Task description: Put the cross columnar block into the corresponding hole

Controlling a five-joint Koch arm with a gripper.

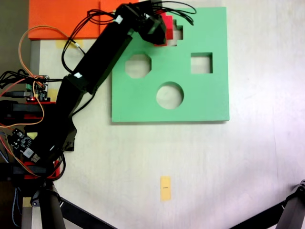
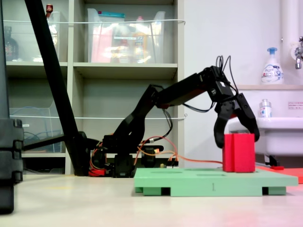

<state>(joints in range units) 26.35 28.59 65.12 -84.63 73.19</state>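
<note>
In a fixed view from above, the gripper [image 1: 159, 29] is over the plus-shaped hole [image 1: 177, 33] at the far edge of the green board [image 1: 205, 95], with the red cross block [image 1: 166, 26] partly covering the cutout. In a fixed view from the side, the jaws straddle the block's [image 2: 238, 152] top, apparently gripping it; the block stands upright at the board [image 2: 213, 182]. Judged step: insertion. Next: align the arms, press down, release.

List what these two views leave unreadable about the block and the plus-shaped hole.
- In a fixed view from above, the gripper covers most of the cross columnar block and part of the corresponding hole.
- In the side fixed view, the green foam board shows edge-on, so whether the block has entered the hole is unclear.
</note>
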